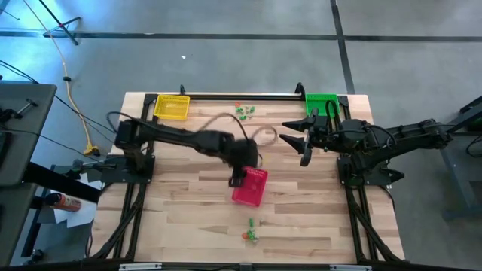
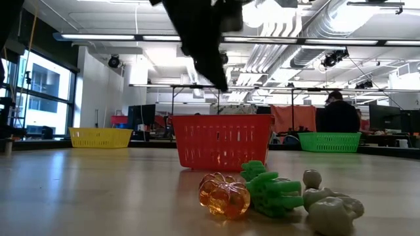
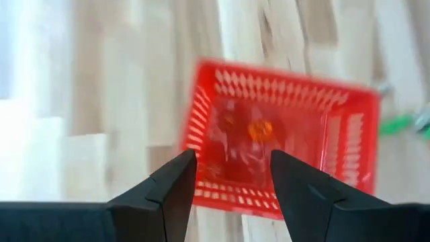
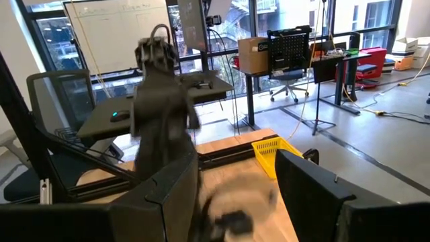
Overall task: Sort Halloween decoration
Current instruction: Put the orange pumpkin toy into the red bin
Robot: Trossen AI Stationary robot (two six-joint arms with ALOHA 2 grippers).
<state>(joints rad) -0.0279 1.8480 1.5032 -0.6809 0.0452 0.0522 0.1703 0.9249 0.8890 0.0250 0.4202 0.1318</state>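
A red mesh basket (image 1: pixel 251 188) stands on its base on the table's middle; in the left wrist view (image 3: pixel 282 144) an orange trinket (image 3: pixel 261 129) lies inside it. My left gripper (image 1: pixel 237 178) hovers open and empty above the basket's left rim (image 3: pixel 232 188). One cluster of tiny trinkets (image 1: pixel 242 111) lies near the far edge. Another cluster (image 1: pixel 251 234) lies near the near edge; the low view shows an orange pumpkin (image 2: pixel 225 195), a green piece (image 2: pixel 272 192) and a pale piece (image 2: pixel 331 208). My right gripper (image 1: pixel 295 141) waits open and empty right of centre (image 4: pixel 235 195).
A yellow basket (image 1: pixel 172 107) stands at the far left corner and a green basket (image 1: pixel 321 103) at the far right corner. Bare wood lies between the red basket and the near trinkets. A person (image 2: pixel 338 115) sits in the room beyond the table.
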